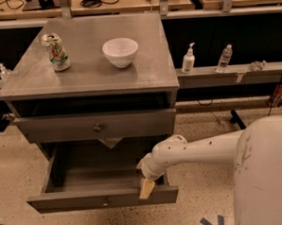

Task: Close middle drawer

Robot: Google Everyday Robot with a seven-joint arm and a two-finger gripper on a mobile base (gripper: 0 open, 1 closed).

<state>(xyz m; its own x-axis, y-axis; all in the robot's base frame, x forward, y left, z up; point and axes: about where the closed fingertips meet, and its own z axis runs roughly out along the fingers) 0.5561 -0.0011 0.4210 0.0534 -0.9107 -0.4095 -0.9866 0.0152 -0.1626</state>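
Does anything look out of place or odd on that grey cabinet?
The middle drawer is pulled far out and looks nearly empty. The gripper sits at its front panel, right of the knob. A pale triangular scrap in it shows below the upper drawer. The can and bowl stand upright.

Soft overhead light (shadow beneath the tabletop (89,77)) reaches the pincer (146,188) at the middle drawer (84,201).
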